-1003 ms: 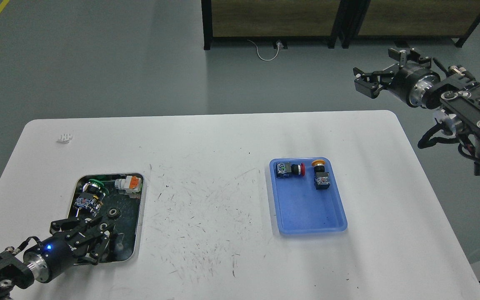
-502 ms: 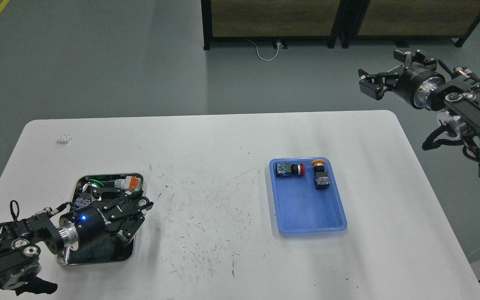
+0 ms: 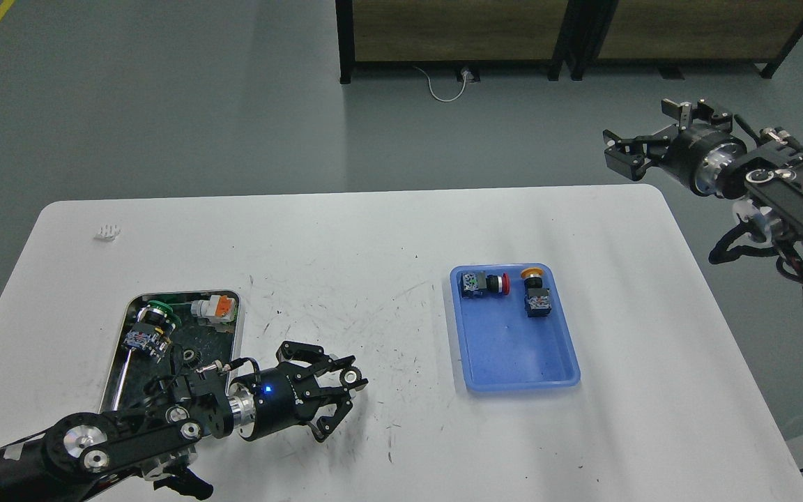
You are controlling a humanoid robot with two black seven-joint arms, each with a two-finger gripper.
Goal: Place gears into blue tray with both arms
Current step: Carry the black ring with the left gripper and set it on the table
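Observation:
A small black gear (image 3: pixel 351 377) with a pale centre sits at the tip of my left gripper (image 3: pixel 337 390), which is shut on it. That gripper is down at the scratched table between the two trays. A second gear (image 3: pixel 191 356) lies in the steel tray (image 3: pixel 237 328) at the left. The blue tray (image 3: pixel 513 362) rests right of centre, well apart from the left gripper. High beyond the table's far right corner, my right gripper (image 3: pixel 642 132) is open with nothing in it.
Two push-button switches, red-capped (image 3: pixel 486 284) and yellow-capped (image 3: pixel 534 293), lie at the blue tray's far end. The steel tray also holds a green-capped switch (image 3: pixel 153 328) and an orange part (image 3: pixel 217 307). A small white piece (image 3: pixel 109 231) lies far left.
My left gripper has come out of the steel tray and moved right over the table, now with a gear at its tip. The right gripper has drifted slightly right and down.

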